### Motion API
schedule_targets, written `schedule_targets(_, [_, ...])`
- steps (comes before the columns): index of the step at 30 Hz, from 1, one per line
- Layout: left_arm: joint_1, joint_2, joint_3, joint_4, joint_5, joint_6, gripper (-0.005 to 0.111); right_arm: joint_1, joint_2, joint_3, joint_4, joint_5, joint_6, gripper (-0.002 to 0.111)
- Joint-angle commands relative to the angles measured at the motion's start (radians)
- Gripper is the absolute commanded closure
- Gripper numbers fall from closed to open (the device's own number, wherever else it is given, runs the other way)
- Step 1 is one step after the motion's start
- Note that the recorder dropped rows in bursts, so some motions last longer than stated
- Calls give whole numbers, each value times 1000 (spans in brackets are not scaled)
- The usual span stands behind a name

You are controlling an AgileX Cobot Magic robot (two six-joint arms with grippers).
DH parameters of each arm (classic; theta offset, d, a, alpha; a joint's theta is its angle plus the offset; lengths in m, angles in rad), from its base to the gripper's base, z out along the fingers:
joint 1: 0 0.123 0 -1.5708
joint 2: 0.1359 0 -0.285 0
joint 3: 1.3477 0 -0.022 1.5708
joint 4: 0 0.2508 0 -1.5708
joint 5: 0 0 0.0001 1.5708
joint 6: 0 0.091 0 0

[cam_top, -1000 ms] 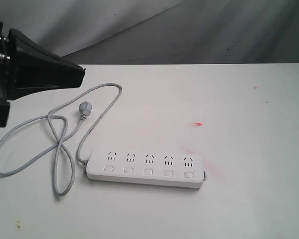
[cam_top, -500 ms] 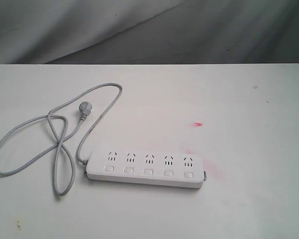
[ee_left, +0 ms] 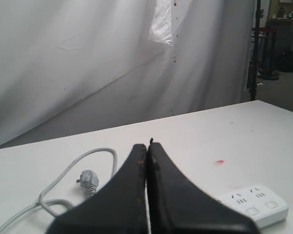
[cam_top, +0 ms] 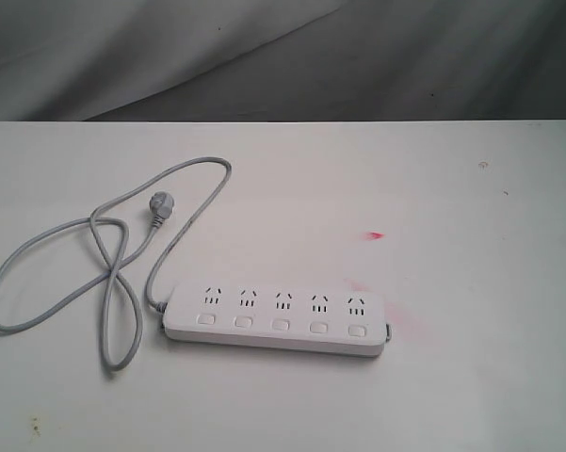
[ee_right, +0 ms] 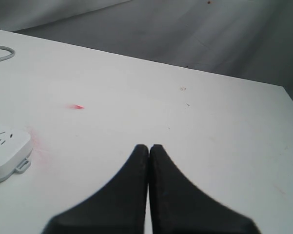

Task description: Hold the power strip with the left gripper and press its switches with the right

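Note:
The white power strip [cam_top: 278, 320] lies flat on the white table, its five square switches [cam_top: 281, 325] in a row along its near side. Its grey cord [cam_top: 113, 254] loops away to the left and ends in a plug [cam_top: 159, 207]. Neither arm shows in the exterior view. In the left wrist view my left gripper [ee_left: 147, 146] is shut and empty, above the table, with the plug [ee_left: 89, 180] and one end of the strip [ee_left: 256, 204] beyond it. My right gripper [ee_right: 149, 147] is also shut and empty, with the strip's end [ee_right: 7, 151] well off to one side.
Small red marks [cam_top: 375, 235] stain the white table [cam_top: 471, 282] near the strip's right end. A grey cloth backdrop [cam_top: 264, 56] hangs behind the table's far edge. A dark stand [ee_left: 256, 48] rises past the backdrop in the left wrist view.
The left arm's black body stood at the upper left of the exterior view one second ago and has withdrawn out of that view. The strip and cord have not moved.

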Motion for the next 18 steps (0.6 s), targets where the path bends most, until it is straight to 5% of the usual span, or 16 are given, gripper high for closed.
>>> schedule_targets(1, [-3,-6,57,420,-69,-396,107,-6,-6,4,-12,-3,2,108])
schedule_targets(4, [-3,-6,103,532,-82,-560,107,-6,-6,4,-12,-3,2,108])
schedule_targets(10, [13,-6,114,551,-29,-563,107,-6,-6,4,-12,-3,2,108])
schedule_targets(18, [183,-20,114,624,-17,-563,107,-6,-6,4,-12,-3,2,108])
